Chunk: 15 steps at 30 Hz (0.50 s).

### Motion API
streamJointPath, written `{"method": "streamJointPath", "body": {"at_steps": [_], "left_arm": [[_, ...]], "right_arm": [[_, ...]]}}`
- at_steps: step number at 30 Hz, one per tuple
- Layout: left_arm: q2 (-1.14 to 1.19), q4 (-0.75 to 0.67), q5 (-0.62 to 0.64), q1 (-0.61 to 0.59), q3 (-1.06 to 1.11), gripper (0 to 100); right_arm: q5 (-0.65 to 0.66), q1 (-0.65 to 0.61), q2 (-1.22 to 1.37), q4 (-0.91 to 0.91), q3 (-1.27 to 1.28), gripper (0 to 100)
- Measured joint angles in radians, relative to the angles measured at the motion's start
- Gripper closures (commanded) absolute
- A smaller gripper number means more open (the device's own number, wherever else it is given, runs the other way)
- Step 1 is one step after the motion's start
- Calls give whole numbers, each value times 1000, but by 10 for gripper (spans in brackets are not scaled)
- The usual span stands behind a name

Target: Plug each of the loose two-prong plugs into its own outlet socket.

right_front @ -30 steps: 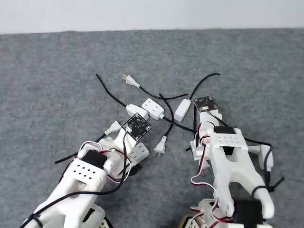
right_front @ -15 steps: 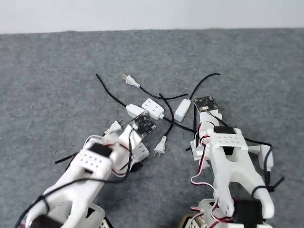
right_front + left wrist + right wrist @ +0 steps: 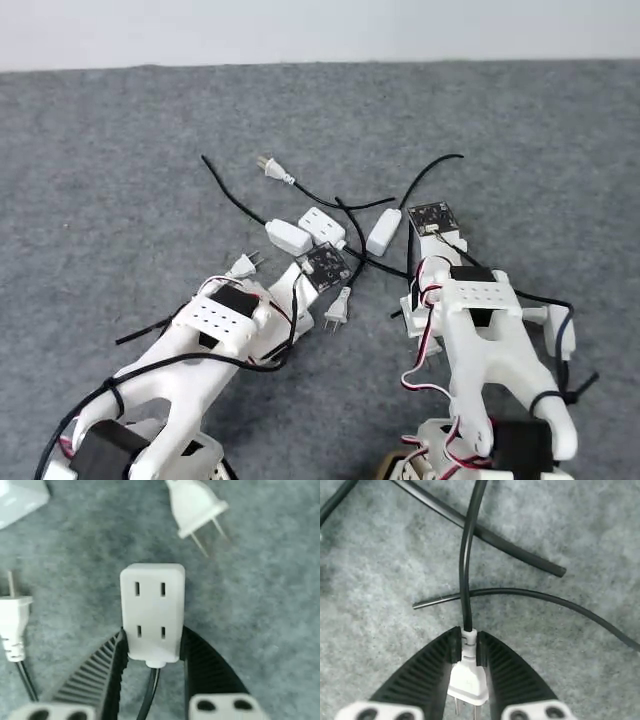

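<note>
Grey felt-like surface (image 3: 120, 150), two white arms side by side at the near edge.

Left hand (image 3: 154, 642): clenched on a white socket block (image 3: 152, 605). Its dark fingers (image 3: 112, 660) press the block's two long sides near the cord end. The block lies flat with two pairs of slots facing up, and a black cord leaves its end between the fingers.

Near plug (image 3: 195, 505): loose on the surface just past the block's free end, not touching it, prongs slanted.

Side plug (image 3: 12, 620): on a black cord beside the block, apart from it.

Right hand (image 3: 466, 647): grasping a white held plug (image 3: 467, 682) by its body, prongs pointing back toward the wrist. Its black cable (image 3: 467, 555) runs out ahead and crosses two other black cords on the surface.

High view: far plug (image 3: 268, 167) lies at the back of the tangle, well apart from both arms. Twin socket block (image 3: 322, 226) and flat white block (image 3: 288, 237) lie side by side in the middle. Oblong white block (image 3: 384, 231) sits near them.

Print on the wrist board (image 3: 433, 216): too small to read.
</note>
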Motion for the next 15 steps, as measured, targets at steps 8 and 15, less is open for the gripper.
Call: {"method": "streamJointPath", "body": {"at_steps": [8,15], "left_arm": [[-3,41,109,63,-3,972],[0,55,583,66,-32,988]], "right_arm": [[21,0,0,0,0,991],[21,0,0,0,0,991]]}}
